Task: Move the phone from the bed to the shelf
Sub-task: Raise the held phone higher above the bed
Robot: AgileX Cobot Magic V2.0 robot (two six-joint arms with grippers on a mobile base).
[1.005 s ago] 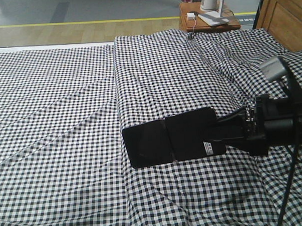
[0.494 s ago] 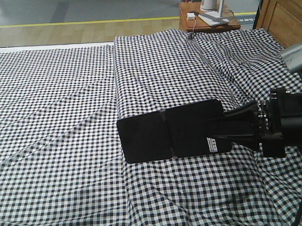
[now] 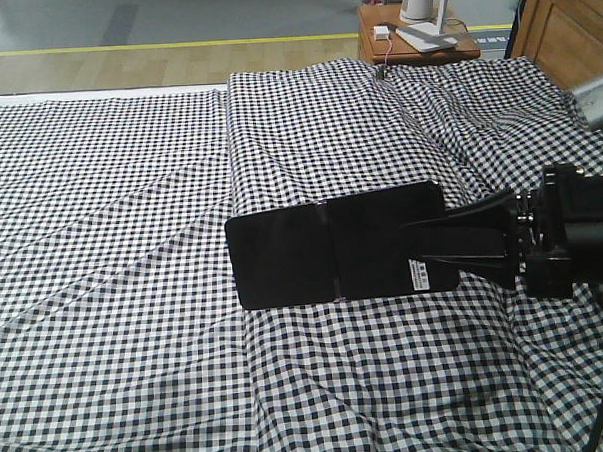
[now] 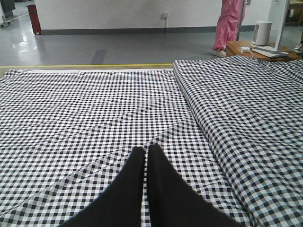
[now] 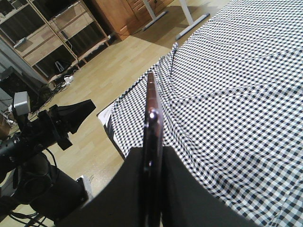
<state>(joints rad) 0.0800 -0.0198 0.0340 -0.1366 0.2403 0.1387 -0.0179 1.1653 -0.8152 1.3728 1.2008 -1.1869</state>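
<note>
The phone (image 3: 332, 247), a glossy black slab with a crease and a white sticker, hangs level above the gingham bed (image 3: 130, 193). My right gripper (image 3: 427, 243) comes in from the right and is shut on the phone's sticker end. In the right wrist view the phone (image 5: 152, 118) stands edge-on, pinkish rim showing, pinched in the right gripper (image 5: 152, 158). My left gripper (image 4: 145, 150) is shut with nothing in it, low over the bed (image 4: 85, 109). The light-wood shelf (image 5: 52, 33) stands across the floor at the upper left.
A small wooden table (image 3: 419, 41) with a white device stands behind the bed. A brown wooden cabinet (image 3: 573, 24) is at the back right. A pink (image 4: 229, 23) cloth hangs beyond the bed. The bed's fabric forms a raised fold (image 3: 234, 169).
The phone has risen off the bed and levelled out, drifting slightly left. The right wrist has lifted with it and moved to the right.
</note>
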